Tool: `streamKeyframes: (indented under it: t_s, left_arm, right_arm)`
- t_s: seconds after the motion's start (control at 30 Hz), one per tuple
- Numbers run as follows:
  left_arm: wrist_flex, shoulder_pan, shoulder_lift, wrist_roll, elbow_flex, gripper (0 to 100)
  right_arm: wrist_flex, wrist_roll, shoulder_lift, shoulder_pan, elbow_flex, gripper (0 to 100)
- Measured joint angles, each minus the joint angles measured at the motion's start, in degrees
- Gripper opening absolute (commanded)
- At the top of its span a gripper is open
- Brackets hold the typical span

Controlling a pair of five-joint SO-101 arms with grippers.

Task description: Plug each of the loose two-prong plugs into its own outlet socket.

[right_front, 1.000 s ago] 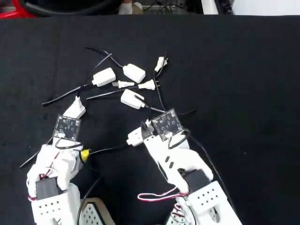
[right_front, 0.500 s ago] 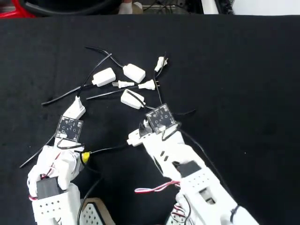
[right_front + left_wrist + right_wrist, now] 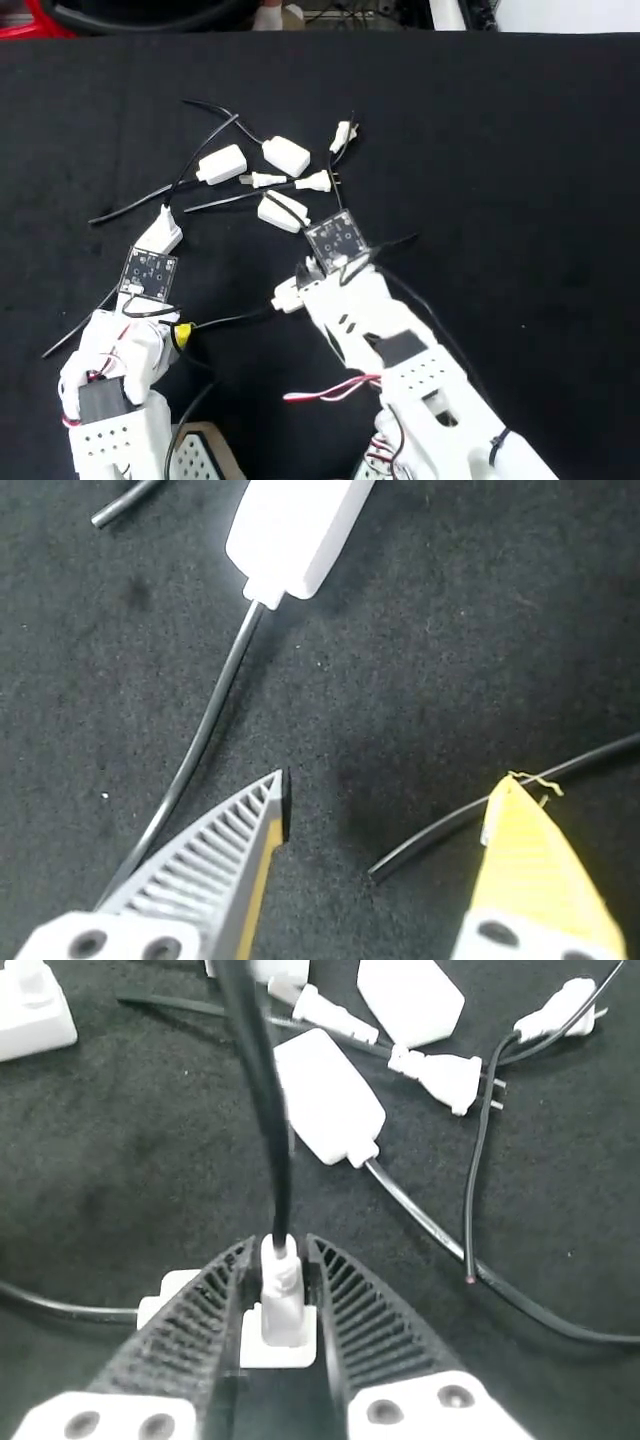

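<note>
Between right fingers, white plug, gripped

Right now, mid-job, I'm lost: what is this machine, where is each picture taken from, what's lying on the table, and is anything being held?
The machine is two small robot arms side by side at a black table: the left arm and the right arm. The high view looks down from a fixed camera. Each wrist view comes from a camera on that arm, looking along its gripper. On the table lie white outlet sockets, like this outlet socket, and loose plugs, like this two-prong plug. The left gripper is open and empty, just short of a white connector. The right gripper is shut on a white plug with a black cord.
</note>
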Motion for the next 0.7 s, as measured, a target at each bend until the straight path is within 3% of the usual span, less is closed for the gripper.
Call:
streamKeyframes:
  t_s: [0.33, 0.7]
  left_arm:
    - [0.0, 0.0, 0.0, 0.0, 0.0, 31]
    - [0.0, 0.0, 0.0, 0.0, 0.0, 31]
  right_arm:
    - [14.2, -1.6, 0.0, 0.0, -6.8, 1.2]
    - [22.0, -1.8, 0.0, 0.0, -10.5, 1.2]
